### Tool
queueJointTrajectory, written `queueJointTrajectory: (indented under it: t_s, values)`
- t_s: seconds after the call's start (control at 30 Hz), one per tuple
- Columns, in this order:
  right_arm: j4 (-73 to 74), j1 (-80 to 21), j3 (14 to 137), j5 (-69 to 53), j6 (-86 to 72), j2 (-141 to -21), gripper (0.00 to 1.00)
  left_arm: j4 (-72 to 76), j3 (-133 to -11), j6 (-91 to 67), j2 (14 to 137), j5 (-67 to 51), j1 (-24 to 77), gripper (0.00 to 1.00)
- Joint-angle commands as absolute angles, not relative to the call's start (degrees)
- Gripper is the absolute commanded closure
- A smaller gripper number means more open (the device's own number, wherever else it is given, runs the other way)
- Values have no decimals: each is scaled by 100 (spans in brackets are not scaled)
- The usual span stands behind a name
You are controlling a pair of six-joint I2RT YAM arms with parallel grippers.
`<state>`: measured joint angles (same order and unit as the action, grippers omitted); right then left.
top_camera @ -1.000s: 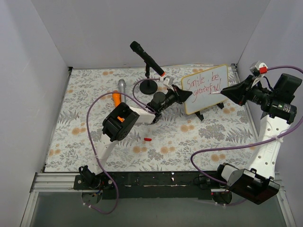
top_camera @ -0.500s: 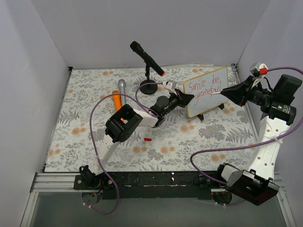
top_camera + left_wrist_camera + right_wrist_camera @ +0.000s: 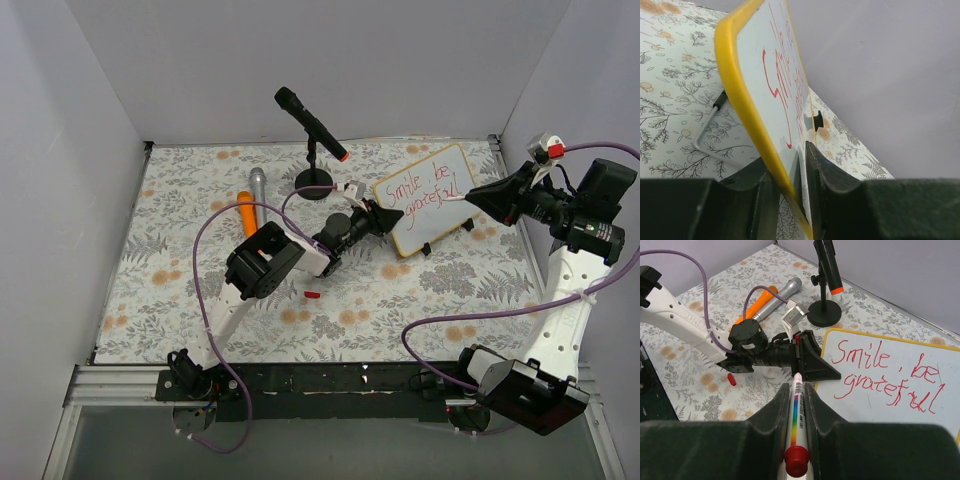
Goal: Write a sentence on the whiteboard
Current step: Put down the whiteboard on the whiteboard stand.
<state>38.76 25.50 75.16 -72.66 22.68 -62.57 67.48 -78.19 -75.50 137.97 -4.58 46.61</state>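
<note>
The whiteboard [image 3: 425, 200], white with a yellow rim, stands tilted at the back right of the flowered table. The sentence [image 3: 425, 190] on it is in red and reads "Smile, be grateful" [image 3: 880, 372] in two lines. My left gripper [image 3: 388, 216] is opening at the board's left edge. In the left wrist view the yellow rim [image 3: 740, 95] runs down between the jaws [image 3: 787, 155]. My right gripper [image 3: 470, 195] hovers just off the board's right side, shut on a white marker [image 3: 799, 420]. The marker has a rainbow stripe and a red end, and its tip points at the left gripper.
A black microphone [image 3: 312, 125] on a round-based stand is behind the left gripper. A silver microphone [image 3: 257, 185] and an orange object [image 3: 246, 212] lie at the back left. A small red cap [image 3: 311, 295] lies mid-table. Grey walls close in on three sides.
The left arm has shifted the whiteboard a little toward the front left and turned it slightly. The right gripper with the marker has hardly moved.
</note>
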Motion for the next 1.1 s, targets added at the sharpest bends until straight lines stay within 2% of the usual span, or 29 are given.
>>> queueJointTrajectory:
  t_s: [0.0, 0.13, 0.4, 0.5, 0.63, 0.77, 1.07]
  values:
    - [3700, 2593, 7471, -7444, 2215, -6126, 99, 6987, -7866, -7234, 13623, -580, 4685, 75]
    - [3683, 2593, 7462, -7444, 2215, -6126, 99, 7005, -7796, -7093, 13606, -685, 4685, 67]
    - [3683, 2593, 7444, -7444, 2224, -6100, 99, 6935, -7690, -7031, 13448, -589, 4667, 36]
    - [3683, 2602, 7436, -7444, 2224, -6073, 99, 6873, -7655, -6996, 13386, -545, 4658, 32]
    - [3683, 2602, 7427, -7444, 2224, -6056, 99, 6881, -7454, -7013, 13245, -370, 4623, 18]
    - [3683, 2602, 7400, -7444, 2232, -6021, 99, 6908, -7120, -7066, 12921, -334, 4562, 9]
    - [3665, 2602, 7260, -7550, 2285, -5977, 99, 6268, -5626, -6899, 11183, -395, 4518, 5]
